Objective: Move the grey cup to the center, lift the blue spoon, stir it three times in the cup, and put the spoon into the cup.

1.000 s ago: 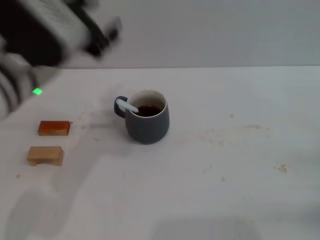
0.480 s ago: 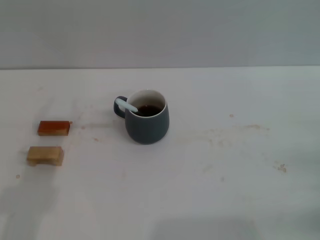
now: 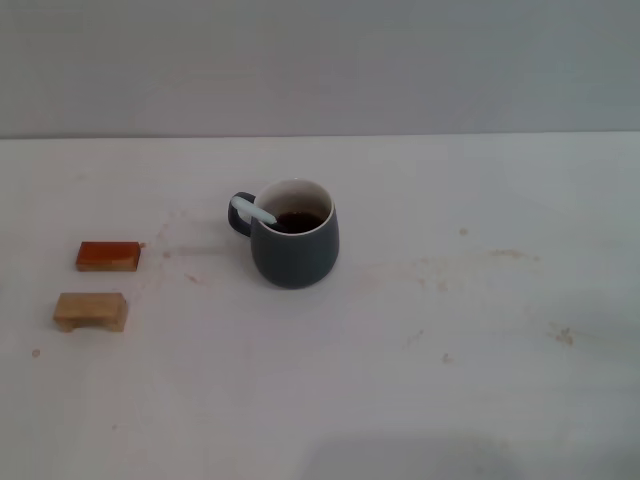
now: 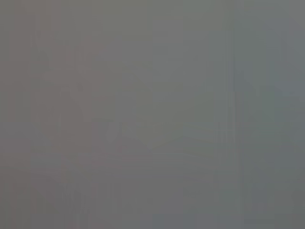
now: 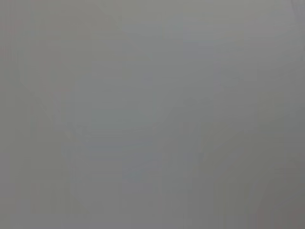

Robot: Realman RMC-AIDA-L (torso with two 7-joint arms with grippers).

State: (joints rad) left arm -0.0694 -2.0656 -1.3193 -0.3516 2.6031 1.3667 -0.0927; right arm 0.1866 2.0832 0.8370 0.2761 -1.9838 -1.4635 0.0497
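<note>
Work on this job looks finished, as far as we can judge. We see the grey cup (image 3: 294, 246) standing upright near the middle of the white worktop (image 3: 420, 390), its handle turned toward our left side, dark brown liquid inside. We see the blue spoon (image 3: 254, 212) resting in the cup, its pale handle leaning out over the rim just above the cup's handle, its bowl hidden in the liquid. So the cup is centred and the spoon is in it; whether the three stirs were made we cannot tell from how things lie, but nothing remains visibly undone.

Neither of our arms shows in the head view. Both wrist views give only a plain grey field with nothing to make out, so we have no sight of the left pincer or the right pincer, and we cannot say whether either is apart or together. We judge both arms to be drawn away from the work.

Off to our left, well apart from the cup, we see a red-brown block (image 3: 108, 256) and, nearer to us, a tan wooden block (image 3: 91, 311); they lie close together but not touching. A few faint smudges and crumbs mark the worktop on our right side. Nothing stands near the cup or crowds it.
</note>
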